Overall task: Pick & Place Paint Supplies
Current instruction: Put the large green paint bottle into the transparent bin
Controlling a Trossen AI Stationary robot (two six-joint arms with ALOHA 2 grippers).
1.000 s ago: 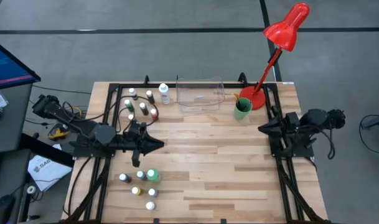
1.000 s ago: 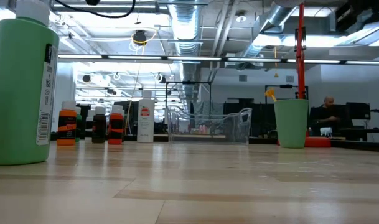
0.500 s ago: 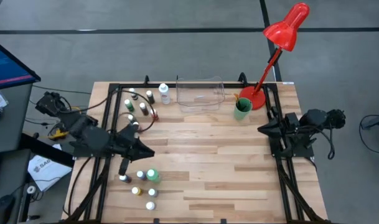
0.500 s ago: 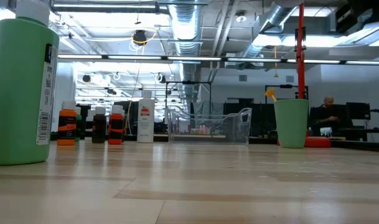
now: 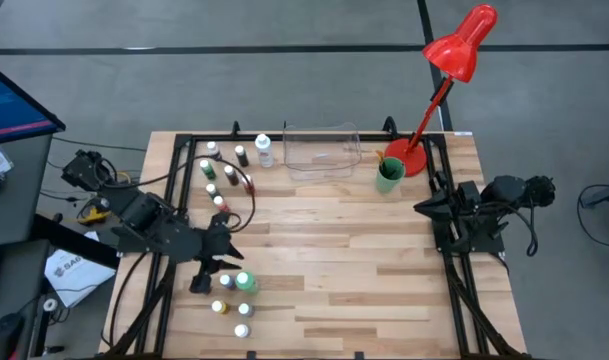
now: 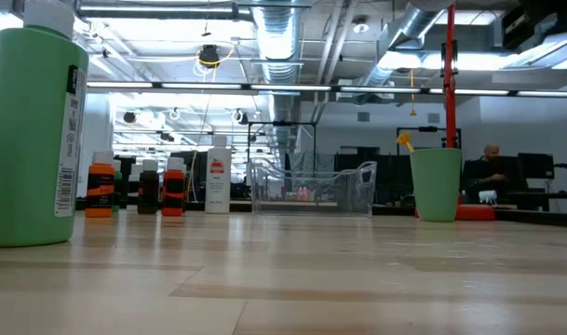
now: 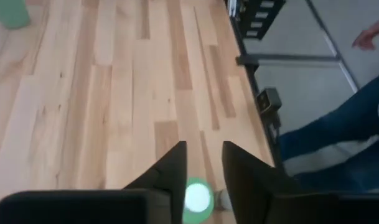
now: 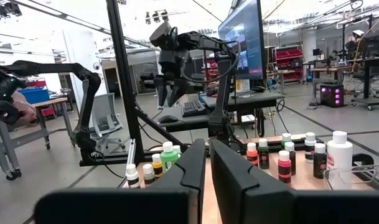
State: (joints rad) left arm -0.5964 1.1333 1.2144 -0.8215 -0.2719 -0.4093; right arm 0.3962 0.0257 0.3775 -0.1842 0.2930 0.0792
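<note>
Since a second ago the left arm has swung back toward the near-left part of the table, and the left gripper now hangs right over the cluster of bottles there. Its wrist points down at the wood, and in the left wrist view its two dark fingers stand a bit apart with the white cap of the tall green bottle showing straight below, between them. They look parted rather than clamped, nothing gripped as far as I can see.

Just beside that gripper sit a few tiny white-capped bottles, touching nothing. Well beyond it, toward the far-left corner, the other small bottles stand with the tall white bottle.

Over on the other side, the right gripper waits at the table's right edge, fingers pressed shut and empty, well apart from everything.
</note>
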